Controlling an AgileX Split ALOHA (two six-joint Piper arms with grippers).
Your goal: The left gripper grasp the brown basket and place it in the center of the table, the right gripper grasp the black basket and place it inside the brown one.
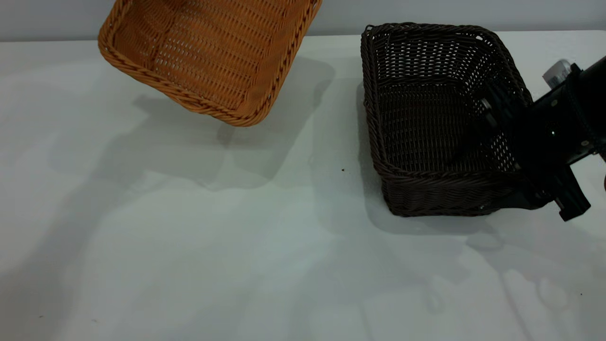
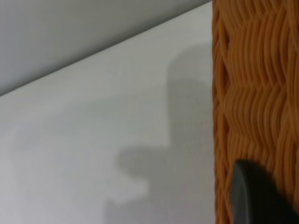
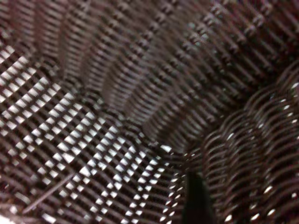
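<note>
The brown basket hangs tilted in the air above the table at the far left, its top cut off by the picture's edge. My left gripper is out of the exterior view. In the left wrist view one black finger lies against the basket's orange wall. The black basket stands on the table at the right. My right gripper straddles its right wall, one finger inside and one outside, closing on it. The right wrist view shows the dark weave and one finger.
The grey wall runs along the table's far edge. The brown basket's shadow falls on the tabletop between the baskets. The right arm reaches in from the right edge.
</note>
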